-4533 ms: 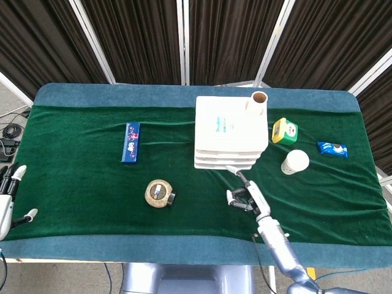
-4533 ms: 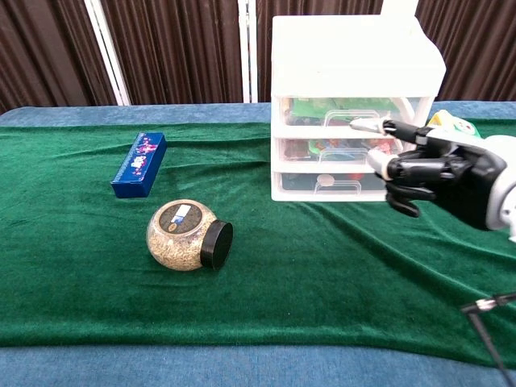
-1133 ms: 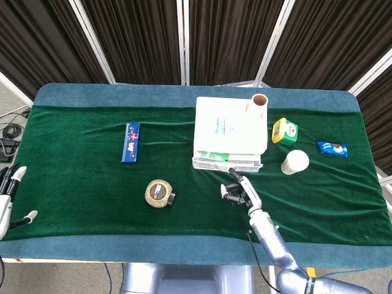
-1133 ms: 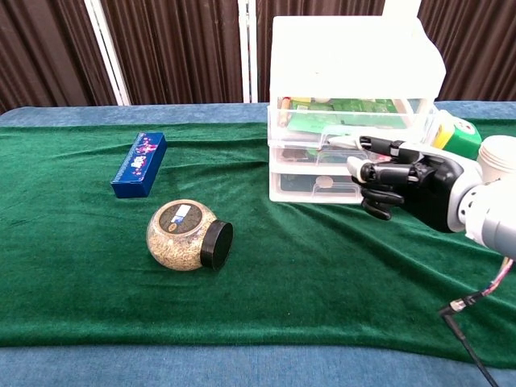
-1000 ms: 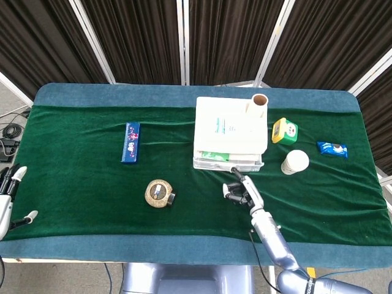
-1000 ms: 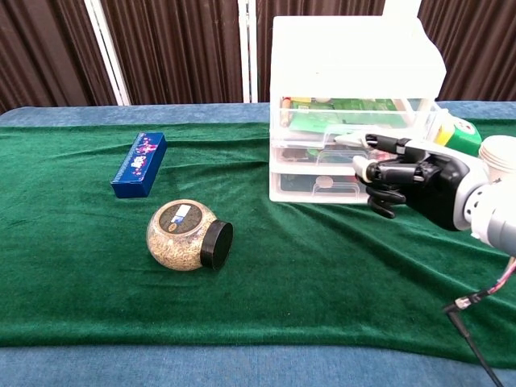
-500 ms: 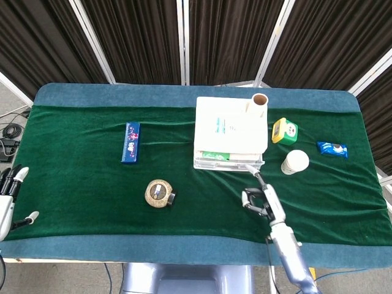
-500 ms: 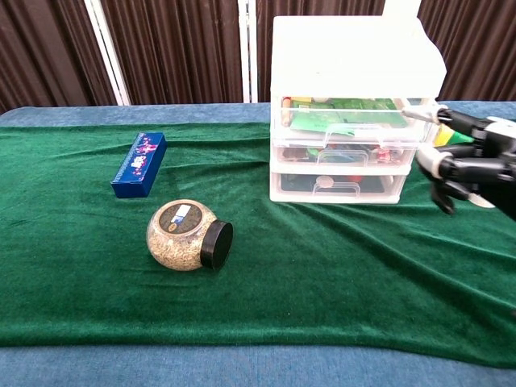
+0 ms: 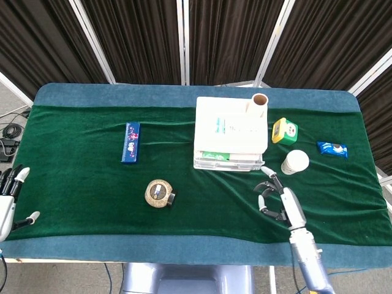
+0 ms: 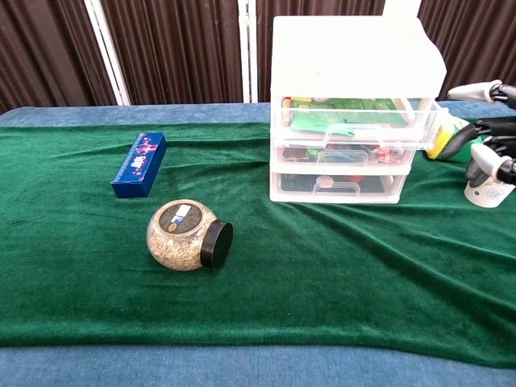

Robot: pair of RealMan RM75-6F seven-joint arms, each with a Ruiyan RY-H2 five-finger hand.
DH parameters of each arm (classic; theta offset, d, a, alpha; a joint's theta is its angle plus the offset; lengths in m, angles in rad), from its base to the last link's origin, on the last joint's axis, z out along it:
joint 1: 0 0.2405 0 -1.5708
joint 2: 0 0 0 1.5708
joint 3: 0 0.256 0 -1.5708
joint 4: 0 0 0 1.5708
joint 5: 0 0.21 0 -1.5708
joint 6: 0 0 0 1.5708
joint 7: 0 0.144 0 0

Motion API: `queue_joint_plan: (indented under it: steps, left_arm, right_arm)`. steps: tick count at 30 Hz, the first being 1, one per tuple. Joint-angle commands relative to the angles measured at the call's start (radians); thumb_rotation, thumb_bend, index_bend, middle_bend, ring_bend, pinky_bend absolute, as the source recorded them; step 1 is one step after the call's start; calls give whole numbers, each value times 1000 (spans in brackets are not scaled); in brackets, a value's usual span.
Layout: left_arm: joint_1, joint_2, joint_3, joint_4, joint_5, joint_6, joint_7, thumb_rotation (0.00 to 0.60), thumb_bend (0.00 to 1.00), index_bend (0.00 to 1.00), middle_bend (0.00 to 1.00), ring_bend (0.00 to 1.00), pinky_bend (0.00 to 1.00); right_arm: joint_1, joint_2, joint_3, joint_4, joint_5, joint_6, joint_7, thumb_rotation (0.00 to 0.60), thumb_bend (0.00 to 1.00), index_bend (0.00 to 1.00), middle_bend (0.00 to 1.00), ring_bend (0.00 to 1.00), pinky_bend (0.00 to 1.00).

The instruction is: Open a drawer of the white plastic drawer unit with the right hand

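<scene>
The white plastic drawer unit (image 9: 229, 128) (image 10: 355, 56) stands at the table's middle back. Its top drawer (image 10: 359, 122) juts a little past the two below it, showing green contents, and its front edge shows in the head view (image 9: 228, 160). My right hand (image 9: 274, 199) (image 10: 488, 129) hangs to the right of the unit and nearer the table's front, apart from it, fingers spread and holding nothing. My left hand (image 9: 8, 199) sits at the far left table edge, fingers apart and empty.
A blue box (image 9: 130, 143) (image 10: 139, 164) lies left of the unit. A jar (image 9: 159, 193) (image 10: 187, 235) rests on its side in front. A cardboard tube (image 9: 257, 104) stands on top of the unit; a yellow-green item (image 9: 284, 130), a white cup (image 9: 294, 162) and a blue packet (image 9: 332, 149) stand to the right.
My right hand has let go of the top drawer's handle and swung right, away from the unit. The top drawer stays pulled out, whereas 4.5 s ago it was closed.
</scene>
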Motion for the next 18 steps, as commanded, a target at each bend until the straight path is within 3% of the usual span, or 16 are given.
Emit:
queue_joint_plan:
  steps: [1, 7, 12, 18]
  left_arm:
    - [1, 0, -1, 0, 2, 3, 0, 600, 146, 0, 0, 0, 0]
    - [1, 0, 0, 1, 3, 4, -1, 600, 148, 0, 0, 0, 0]
    - [1, -1, 1, 1, 4, 3, -2, 600, 150, 0, 0, 0, 0]
    - [1, 0, 1, 0, 4, 2, -2, 600, 155, 0, 0, 0, 0]
  right_arm:
    - [19, 60, 3, -26, -6, -3, -165, 600, 463, 161, 426, 490, 438]
    - [30, 72, 18, -61, 0, 17, -310, 600, 463, 160, 464, 505, 475]
    - [49, 74, 36, -73, 22, 28, -509, 600, 464, 165, 772, 805, 665]
    - [92, 52, 74, -111, 136, 5, -734, 600, 474, 176, 918, 944, 789]
